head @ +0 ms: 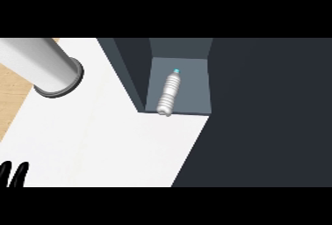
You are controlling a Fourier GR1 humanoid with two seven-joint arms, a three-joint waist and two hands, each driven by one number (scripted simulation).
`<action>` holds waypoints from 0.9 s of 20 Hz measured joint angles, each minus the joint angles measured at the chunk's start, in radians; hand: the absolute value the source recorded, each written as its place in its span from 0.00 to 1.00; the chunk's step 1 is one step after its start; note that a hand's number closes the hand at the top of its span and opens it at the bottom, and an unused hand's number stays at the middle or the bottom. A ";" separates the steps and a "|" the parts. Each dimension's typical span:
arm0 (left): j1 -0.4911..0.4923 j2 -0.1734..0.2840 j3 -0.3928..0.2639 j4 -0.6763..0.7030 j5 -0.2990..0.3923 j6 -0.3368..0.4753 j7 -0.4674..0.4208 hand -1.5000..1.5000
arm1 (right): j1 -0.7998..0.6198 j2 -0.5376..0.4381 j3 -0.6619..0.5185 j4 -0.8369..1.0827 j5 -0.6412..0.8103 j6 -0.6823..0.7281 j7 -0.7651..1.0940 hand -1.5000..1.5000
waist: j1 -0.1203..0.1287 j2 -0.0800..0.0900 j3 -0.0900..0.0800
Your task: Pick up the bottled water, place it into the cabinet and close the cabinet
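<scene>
Clear ribbed plastic water bottle with blue cap (168,93) lies on its side inside the dark grey open cabinet (194,66), cap pointing inward, base at the front edge by the white desk (110,145). Grey cylinder stands at upper left. Left hand (14,174) at lower-left edge, black fingers up, resting.

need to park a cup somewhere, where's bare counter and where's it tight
The white counter is bare across its middle, between the grey cylinder at upper left, the cabinet above and the left hand's fingers at the lower left edge. Inside the cabinet it is tight: the bottled water lies along the left of its floor, leaving a strip on the right.
</scene>
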 measured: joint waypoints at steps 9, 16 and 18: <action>0.122 0.053 0.176 0.016 0.125 -0.170 -0.052 0.00 | -0.222 0.159 0.084 0.100 -0.070 -0.145 0.204 1.00 | 0.007 0.006 0.001; 0.230 0.061 0.286 0.030 0.218 -0.321 -0.095 0.00 | -0.556 0.193 0.045 0.190 -0.234 -0.292 0.304 1.00 | 0.005 -0.005 -0.002; 0.260 0.066 0.333 0.029 0.253 -0.362 -0.101 0.00 | -0.644 0.193 0.003 0.231 -0.298 -0.314 0.334 1.00 | 0.002 -0.006 -0.003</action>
